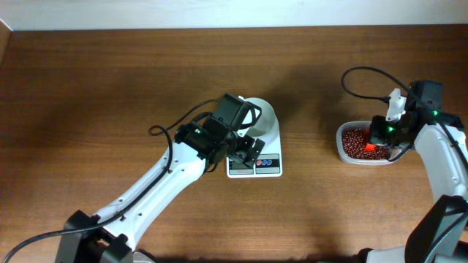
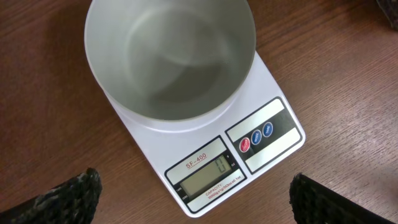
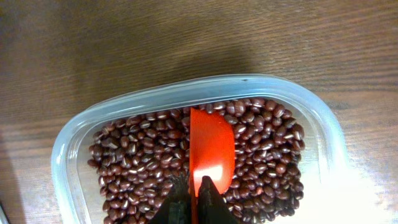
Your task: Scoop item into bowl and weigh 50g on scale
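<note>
Beans (image 3: 137,168) surround the red scoop (image 3: 212,149) clamped in the right claw (image 3: 198,200); the left claw (image 2: 199,202) gapes wide, the scale (image 2: 267,93) just ahead of it.

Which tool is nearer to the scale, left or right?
Left. The left tool hovers open above the scale front; the right tool is far off, gripping a red scoop in the beans.

The brown wooden surface (image 1: 110,88) shows fine grain and a dull sheen. The small round white bowl (image 2: 174,109) and flat white plastic scale (image 2: 270,84) are smooth and glossy. The clear plastic tub (image 3: 186,93) is glossy, the dark reddish-brown beans (image 3: 137,162) shiny, the orange-red plastic scoop (image 3: 212,149) smooth. The left gripper (image 2: 196,205) has rough black pads (image 2: 68,199).
</note>
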Robot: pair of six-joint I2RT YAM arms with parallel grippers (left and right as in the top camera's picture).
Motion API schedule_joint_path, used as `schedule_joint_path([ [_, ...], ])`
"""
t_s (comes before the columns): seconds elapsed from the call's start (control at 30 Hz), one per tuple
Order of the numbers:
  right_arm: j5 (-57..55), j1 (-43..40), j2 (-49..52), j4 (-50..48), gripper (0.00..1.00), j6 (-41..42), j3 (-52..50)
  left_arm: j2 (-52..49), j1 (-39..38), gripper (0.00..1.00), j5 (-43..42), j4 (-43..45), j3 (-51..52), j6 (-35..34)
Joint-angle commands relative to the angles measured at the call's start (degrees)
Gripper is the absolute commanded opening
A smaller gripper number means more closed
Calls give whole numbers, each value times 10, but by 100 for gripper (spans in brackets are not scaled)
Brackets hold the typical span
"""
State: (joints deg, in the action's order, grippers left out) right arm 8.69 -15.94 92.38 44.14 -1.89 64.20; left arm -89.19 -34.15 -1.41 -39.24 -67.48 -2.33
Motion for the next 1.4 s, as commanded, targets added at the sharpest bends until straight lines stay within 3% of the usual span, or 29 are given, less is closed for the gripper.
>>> schedule_joint_path([
  [0.0, 3, -3, 10, 5, 4, -3, 6, 1, 2, 99, 3, 0, 4, 9],
  [0.2, 4, -20, 10, 24, 4, -3, 6, 1, 2, 99, 1, -19, 9, 1],
  [0.3, 10, -22, 10, 30, 4, -3, 6, 0, -3, 95, -14, -24, 34, -45],
  [0.43, 12, -22, 10, 26, 4, -3, 6, 0, -27, 62, -32, -18, 56, -45],
  [0.47, 12, -22, 10, 26, 4, -3, 6, 0, -31, 61, -31, -19, 56, -45],
  [0.67, 12, -22, 10, 30, 4, -2, -1, -2, -50, 74, 32, -30, 57, -78],
  [0.83, 31, -22, 10, 24, 4, 0, -6, -43, -50, 67, 32, -30, 62, -86],
  [1.17, 54, -32, 10, 21, 4, 8, -20, -63, -40, 100, 34, -23, 62, -86],
  [1.37, 122, -86, 10, 21, 4, -12, -23, -52, -20, 99, 31, -18, 48, -88],
])
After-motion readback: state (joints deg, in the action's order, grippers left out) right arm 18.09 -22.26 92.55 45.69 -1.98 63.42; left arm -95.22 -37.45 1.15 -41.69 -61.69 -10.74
